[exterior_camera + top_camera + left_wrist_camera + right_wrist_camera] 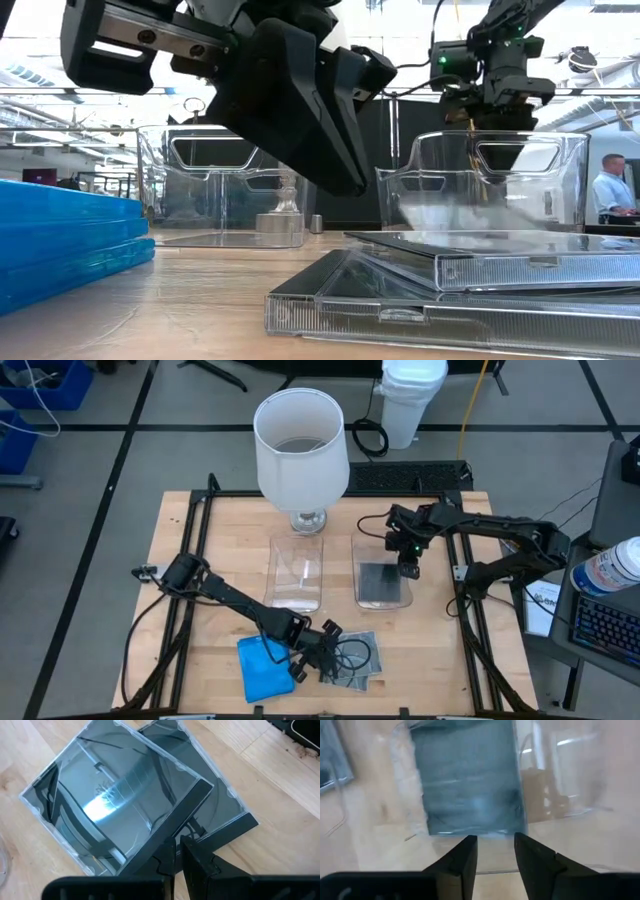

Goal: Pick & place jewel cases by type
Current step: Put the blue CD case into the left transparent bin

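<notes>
Two or more smoky grey jewel cases (352, 657) lie overlapping on the table near its front edge; they also show in the left wrist view (115, 805) and the low view (450, 285). Blue jewel cases (265, 668) lie stacked to their left and show in the low view (60, 245). My left gripper (178, 847) is shut and hovers just above the grey cases' near edge, empty. Another grey case (380, 582) lies flat in the right clear tray (357, 565). My right gripper (495, 845) is open and empty above that tray's right side (407, 570).
A second clear tray (275, 570) stands left of the first. A lamp with a white shade (300, 445) and a glass foot stands behind the trays. A keyboard (410, 475) lies at the table's far edge. Bare wood shows at the left and right.
</notes>
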Motion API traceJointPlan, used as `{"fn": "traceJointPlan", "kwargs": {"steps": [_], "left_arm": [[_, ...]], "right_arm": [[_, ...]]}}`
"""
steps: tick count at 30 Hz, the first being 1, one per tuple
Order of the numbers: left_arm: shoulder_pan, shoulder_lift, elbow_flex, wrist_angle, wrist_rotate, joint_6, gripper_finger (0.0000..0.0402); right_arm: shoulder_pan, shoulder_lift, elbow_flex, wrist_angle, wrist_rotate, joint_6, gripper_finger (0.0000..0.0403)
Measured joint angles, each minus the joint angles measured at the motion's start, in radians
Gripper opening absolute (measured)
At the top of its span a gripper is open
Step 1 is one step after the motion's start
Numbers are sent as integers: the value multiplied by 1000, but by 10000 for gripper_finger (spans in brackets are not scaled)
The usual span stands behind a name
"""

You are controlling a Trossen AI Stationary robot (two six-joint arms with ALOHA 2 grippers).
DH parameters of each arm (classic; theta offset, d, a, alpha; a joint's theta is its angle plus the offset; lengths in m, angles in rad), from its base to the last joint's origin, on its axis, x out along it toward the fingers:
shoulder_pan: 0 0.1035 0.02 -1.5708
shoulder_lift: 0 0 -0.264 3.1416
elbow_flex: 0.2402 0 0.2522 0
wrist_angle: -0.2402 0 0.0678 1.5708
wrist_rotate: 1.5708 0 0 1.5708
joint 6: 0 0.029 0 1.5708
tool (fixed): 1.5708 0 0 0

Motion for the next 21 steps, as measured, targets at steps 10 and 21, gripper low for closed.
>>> {"fn": "traceJointPlan", "kwargs": {"steps": [10,21], "left_arm": [[0,0,0,-1,-16,0,35],[-105,-308,14,-301,-289,-177,35]], "right_arm": [[99,-2,168,-40,158,-17,127],[473,-106,431,-11,282,208,9]]}}
